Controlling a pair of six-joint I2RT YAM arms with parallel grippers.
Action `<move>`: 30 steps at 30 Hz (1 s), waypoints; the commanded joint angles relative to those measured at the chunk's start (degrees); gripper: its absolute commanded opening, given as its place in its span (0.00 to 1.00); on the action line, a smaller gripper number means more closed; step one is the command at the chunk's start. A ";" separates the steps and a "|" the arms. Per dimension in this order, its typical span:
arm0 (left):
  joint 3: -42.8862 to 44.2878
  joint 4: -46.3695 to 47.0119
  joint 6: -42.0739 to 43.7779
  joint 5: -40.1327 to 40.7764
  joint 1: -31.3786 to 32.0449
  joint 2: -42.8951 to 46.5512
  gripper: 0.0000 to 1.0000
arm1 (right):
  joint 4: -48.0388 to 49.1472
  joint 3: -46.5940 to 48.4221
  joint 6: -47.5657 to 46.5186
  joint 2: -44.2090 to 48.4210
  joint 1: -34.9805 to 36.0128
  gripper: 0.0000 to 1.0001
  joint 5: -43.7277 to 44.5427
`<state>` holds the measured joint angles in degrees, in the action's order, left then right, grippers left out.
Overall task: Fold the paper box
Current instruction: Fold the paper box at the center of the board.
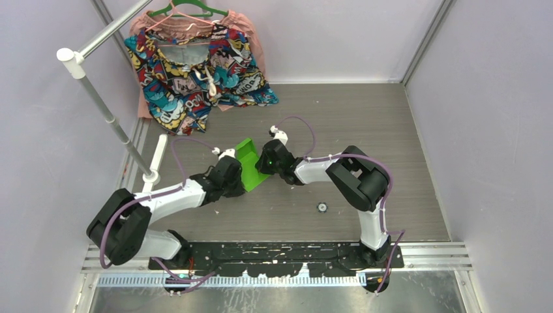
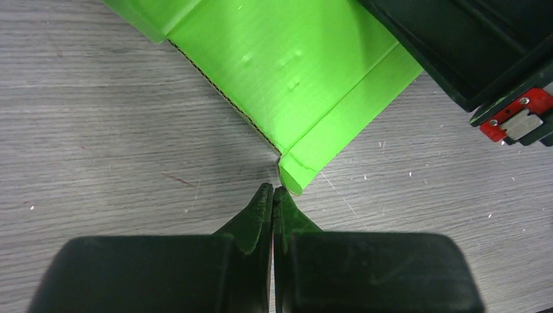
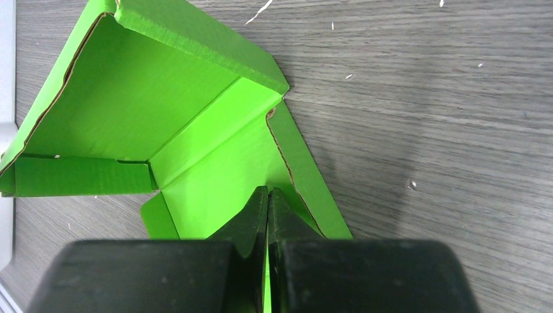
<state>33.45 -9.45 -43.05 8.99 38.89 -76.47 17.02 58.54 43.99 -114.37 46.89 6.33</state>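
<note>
Right hand (image 3: pixel 268 191) pressing on paper box (image 3: pixel 130 111), garment (image 1: pixel 195 72) beyond

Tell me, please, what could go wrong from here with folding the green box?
1. The right gripper appears shut and empty, its tips on the floor of the paper box; pressing may tear it or crease it away from the fold.
2. The left gripper is shut and empty, its tips by the box's corner tab; a push might crumple the tab or slide the box across the table.
3. Both grippers sit close together at the box, so they might collide.
</note>
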 commanded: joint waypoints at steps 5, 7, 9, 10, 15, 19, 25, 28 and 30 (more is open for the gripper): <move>3.26 3.16 0.51 0.71 0.31 -1.76 0.00 | -21.55 -5.99 -2.14 -7.58 1.12 0.01 -0.87; 3.41 3.23 0.51 0.67 0.40 -1.87 0.00 | -21.42 -5.99 -2.11 -7.62 1.08 0.01 -0.79; 3.59 3.10 0.51 0.67 0.51 -1.86 0.00 | -21.35 -5.99 -2.11 -7.71 1.14 0.01 -0.83; 3.74 2.98 0.51 0.67 0.48 -1.84 0.00 | -21.34 -6.01 -2.07 -7.77 1.09 0.01 -0.87; 4.86 1.65 1.06 1.17 0.56 -1.07 0.00 | -21.33 -5.90 -2.14 -7.85 1.11 0.01 -0.96; 5.39 1.03 1.37 1.22 0.53 -0.94 0.00 | -21.38 -5.81 -2.15 -7.90 1.07 0.01 -1.05; 5.83 1.27 1.39 0.74 0.62 -1.81 0.00 | -21.55 -5.72 -2.28 -7.90 1.06 0.01 -1.09; 5.75 1.68 1.30 0.50 0.79 -2.48 0.00 | -21.57 -5.63 -2.33 -8.05 1.09 0.01 -1.03; 5.81 1.92 1.21 0.43 0.92 -2.98 0.00 | -21.53 -5.55 -2.40 -8.08 1.07 0.01 -1.17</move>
<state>37.23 -9.67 -42.57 8.97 39.38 -78.59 17.61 58.22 44.03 -114.37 46.89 6.28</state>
